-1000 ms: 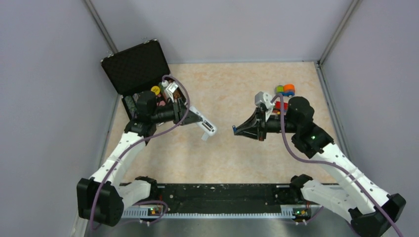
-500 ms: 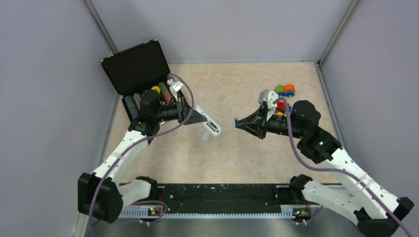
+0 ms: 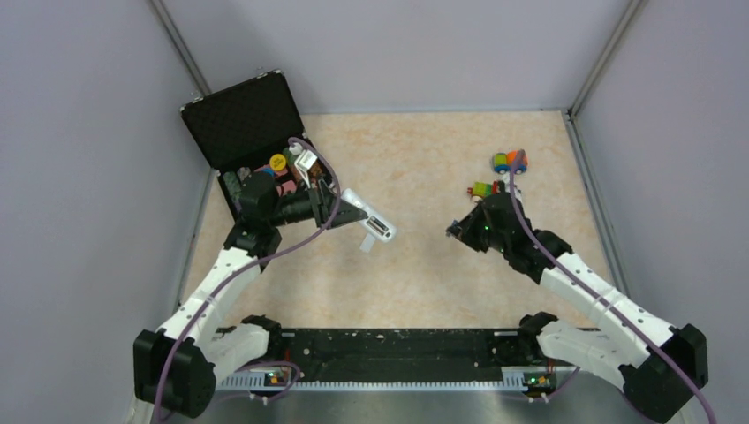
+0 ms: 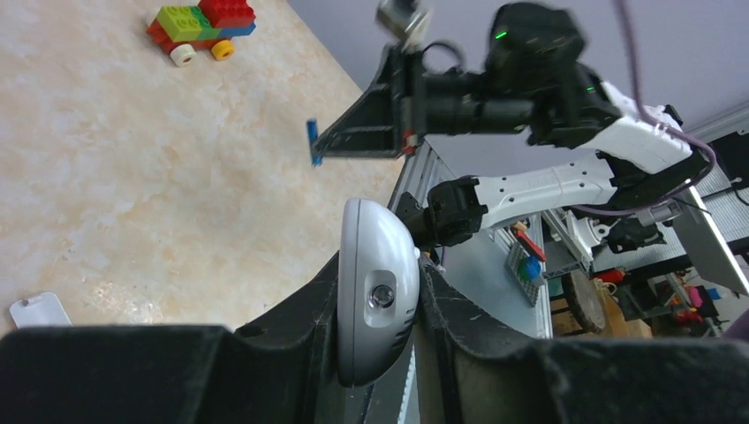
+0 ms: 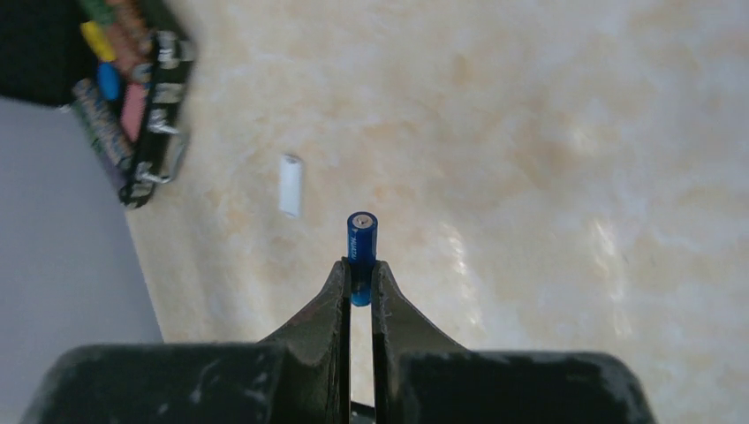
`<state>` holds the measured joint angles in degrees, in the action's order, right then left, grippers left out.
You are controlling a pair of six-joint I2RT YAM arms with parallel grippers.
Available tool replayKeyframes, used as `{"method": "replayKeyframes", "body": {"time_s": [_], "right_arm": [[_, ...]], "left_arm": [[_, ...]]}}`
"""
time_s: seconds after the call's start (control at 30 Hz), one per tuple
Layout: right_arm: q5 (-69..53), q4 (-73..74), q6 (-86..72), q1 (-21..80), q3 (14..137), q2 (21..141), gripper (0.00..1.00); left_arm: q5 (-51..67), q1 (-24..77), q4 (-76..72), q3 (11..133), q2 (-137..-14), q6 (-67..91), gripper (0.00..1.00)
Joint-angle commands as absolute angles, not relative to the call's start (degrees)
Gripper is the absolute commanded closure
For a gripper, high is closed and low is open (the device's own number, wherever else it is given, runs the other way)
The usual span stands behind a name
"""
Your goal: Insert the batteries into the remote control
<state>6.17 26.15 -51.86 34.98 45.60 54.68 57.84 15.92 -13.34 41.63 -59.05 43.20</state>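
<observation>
Your left end effector [image 3: 362, 215] clamped on the remote control [image 3: 379, 229], left of centre from above, your right end effector [image 5: 358, 274] pinching the blue battery [image 5: 361, 235], mid-frame at its wrist.

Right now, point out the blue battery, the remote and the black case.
blue battery [image 5: 361, 240]: right wrist view, on its blue side just below the top end.
remote [image 4: 375, 265]: left wrist view, on its pale rounded end.
black case [image 3: 240, 119]: top view, on the open lid's dark lining.

white shells and black joints make up the left arm [image 3: 212, 287] and right arm [image 3: 609, 300]; behind each black gripper [image 5: 359, 263] runs a purple cable [image 4: 622, 22], near a green light [image 4: 502, 35].
</observation>
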Motion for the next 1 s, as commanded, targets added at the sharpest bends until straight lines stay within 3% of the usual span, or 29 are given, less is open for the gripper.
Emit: {"method": "replayKeyframes", "body": {"time_s": [0.0,0.17,0.47,0.6,0.73,0.97], "right_arm": [[1.34,30.58,-83.71,30.32,33.07,53.31,1.00],[-1.52,31.59,-93.22,29.53,28.03,55.78,1.00],[-0.18,34.62,-98.54,29.07,29.38,63.31,1.00],[-0.43,33.56,-98.90,28.86,30.01,65.19,0.75],[1.10,33.82,-96.77,28.81,32.60,64.06,0.57],[2.97,37.79,-75.63,25.85,36.49,54.62,0.51]], "left_arm": [[57.41,16.17,-16.11,41.79,-56.52,40.40,1.00],[56.92,16.17,-15.42,41.06,-56.47,40.60,1.00],[55.59,16.17,-13.46,40.78,-55.50,39.34,1.00],[55.72,16.17,-12.02,41.40,-55.55,38.93,1.00],[54.99,16.12,-10.19,42.13,-55.53,37.64,1.00],[54.40,16.17,-6.66,43.74,-56.62,36.24,1.00]]}}
